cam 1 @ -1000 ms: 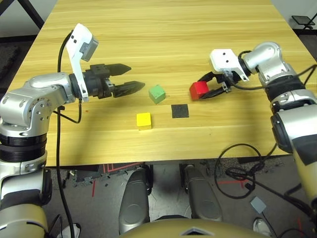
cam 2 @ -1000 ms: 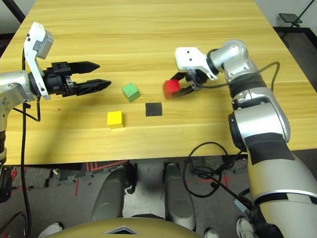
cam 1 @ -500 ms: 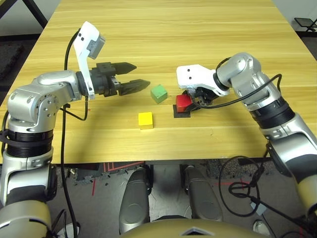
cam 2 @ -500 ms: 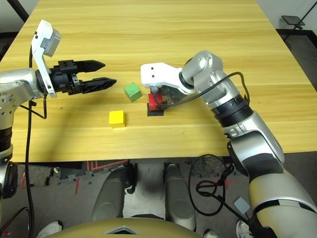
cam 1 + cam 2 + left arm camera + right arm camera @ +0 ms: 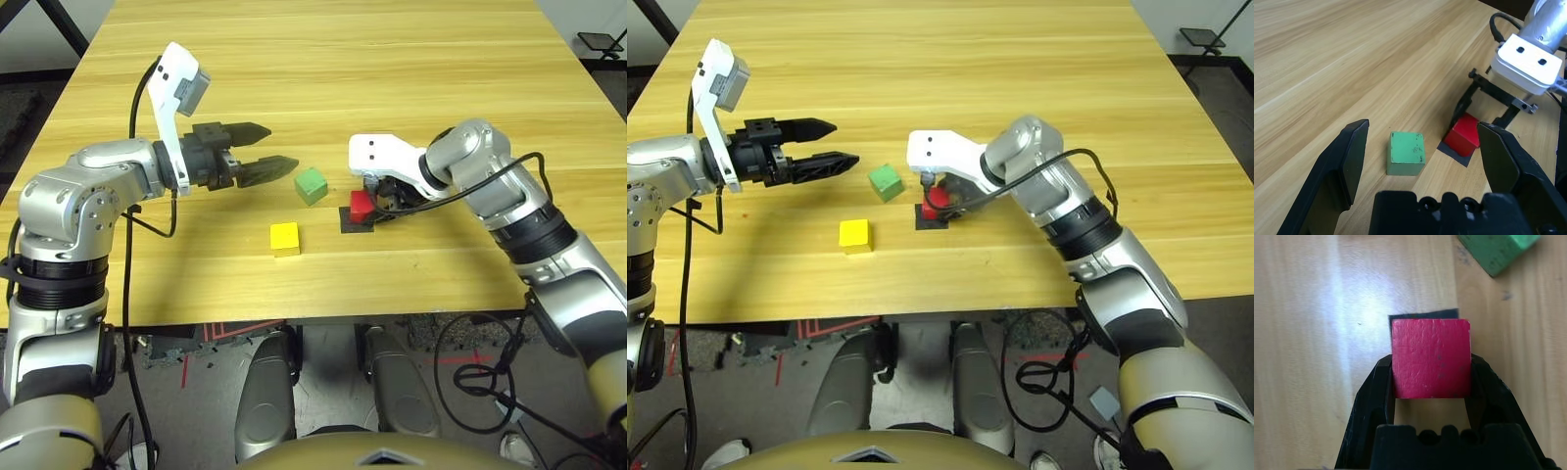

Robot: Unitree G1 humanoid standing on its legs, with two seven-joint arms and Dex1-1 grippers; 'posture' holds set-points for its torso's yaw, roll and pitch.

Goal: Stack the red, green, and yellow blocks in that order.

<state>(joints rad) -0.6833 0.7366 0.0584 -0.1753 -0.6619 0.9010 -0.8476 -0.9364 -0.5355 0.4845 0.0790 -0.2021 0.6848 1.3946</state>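
The red block (image 5: pixel 361 204) sits on the flat black square marker (image 5: pixel 350 222), with my right gripper (image 5: pixel 1431 377) shut on its two sides from above. The green block (image 5: pixel 311 185) lies just left of it on the table, shown again in the left wrist view (image 5: pixel 1406 152). The yellow block (image 5: pixel 285 237) rests nearer the front edge, left of the marker. My left gripper (image 5: pixel 275 150) hovers open to the left of the green block, fingers pointing right with nothing between them.
The wooden table (image 5: pixel 323 59) stretches far back behind the blocks. A black cable (image 5: pixel 122 323) hangs from my left arm past the table's front edge. Cables loop off my right forearm (image 5: pixel 500 181).
My right gripper has carried the red block leftward from the table's right side and lowered it onto the black marker. The left gripper has stayed open near the green block.
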